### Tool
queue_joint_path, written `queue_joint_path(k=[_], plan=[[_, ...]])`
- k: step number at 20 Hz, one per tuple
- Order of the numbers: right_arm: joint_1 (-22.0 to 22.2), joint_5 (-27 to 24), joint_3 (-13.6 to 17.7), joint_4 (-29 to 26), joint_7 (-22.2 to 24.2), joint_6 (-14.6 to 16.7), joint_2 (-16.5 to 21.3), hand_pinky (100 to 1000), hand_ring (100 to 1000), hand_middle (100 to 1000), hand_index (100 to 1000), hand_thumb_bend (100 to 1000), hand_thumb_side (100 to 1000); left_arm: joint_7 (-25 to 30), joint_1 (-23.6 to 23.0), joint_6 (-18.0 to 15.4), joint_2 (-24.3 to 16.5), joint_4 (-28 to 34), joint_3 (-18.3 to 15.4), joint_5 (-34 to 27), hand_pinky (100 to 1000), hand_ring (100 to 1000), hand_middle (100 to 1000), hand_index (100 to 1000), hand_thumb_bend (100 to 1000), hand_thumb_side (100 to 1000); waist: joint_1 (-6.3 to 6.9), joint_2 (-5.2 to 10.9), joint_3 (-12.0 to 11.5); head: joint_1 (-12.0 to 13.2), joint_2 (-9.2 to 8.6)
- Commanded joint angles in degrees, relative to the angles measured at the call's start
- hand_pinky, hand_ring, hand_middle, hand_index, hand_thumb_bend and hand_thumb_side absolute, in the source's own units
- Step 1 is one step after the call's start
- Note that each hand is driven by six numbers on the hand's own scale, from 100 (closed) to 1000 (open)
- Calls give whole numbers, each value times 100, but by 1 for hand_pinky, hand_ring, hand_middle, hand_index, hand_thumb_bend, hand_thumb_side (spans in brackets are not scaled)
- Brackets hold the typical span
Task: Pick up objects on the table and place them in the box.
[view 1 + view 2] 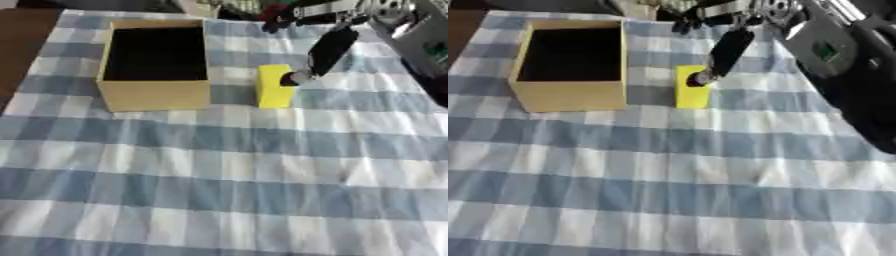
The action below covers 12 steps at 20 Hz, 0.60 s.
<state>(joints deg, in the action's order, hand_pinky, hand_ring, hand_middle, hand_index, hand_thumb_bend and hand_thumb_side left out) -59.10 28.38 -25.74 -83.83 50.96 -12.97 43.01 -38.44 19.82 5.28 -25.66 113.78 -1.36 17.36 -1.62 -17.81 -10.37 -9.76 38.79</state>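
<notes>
**Right hand at the yellow block, box open beside it**

Your right hand comes in from the two o'clock corner of the table, the black and silver arm slanting down across the checked cloth. One long black finger reaches down and toward the left, and its dark tip hovers above the yellow block, not touching it. The hand is open and does not grip the block; the rest of the fingers are a dark cluster up near twelve o'clock, too blurred to read.

The yellow block stands upright on the blue and white checked tablecloth, slightly above the middle of your view, toward one o'clock from centre. Just beside it, at its nine o'clock, sits the cardboard box, open at the top with a dark inside. A narrow strip of cloth separates box and block; they do not touch.

The brown table edge shows bare at ten o'clock, past the cloth. Some unclear clutter lies along the far edge at twelve o'clock.

Your left hand shows in neither view.
</notes>
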Motion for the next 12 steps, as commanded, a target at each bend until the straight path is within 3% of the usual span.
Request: queue_joint_path(k=[1,12], plan=[[-173,159,80,305,53,66,-54,982,1000,933,997,425,310,1,100,18,-68,81,-20,-22,954,698,547,777,100,292,17,97,-25,-42,55],[-261,326,178,1004,101,213,-341,988,1000,919,1000,413,353,-12,138,20,-54,81,-13,-48,955,697,536,768,100,290,-2,49,-72,-64,83]])
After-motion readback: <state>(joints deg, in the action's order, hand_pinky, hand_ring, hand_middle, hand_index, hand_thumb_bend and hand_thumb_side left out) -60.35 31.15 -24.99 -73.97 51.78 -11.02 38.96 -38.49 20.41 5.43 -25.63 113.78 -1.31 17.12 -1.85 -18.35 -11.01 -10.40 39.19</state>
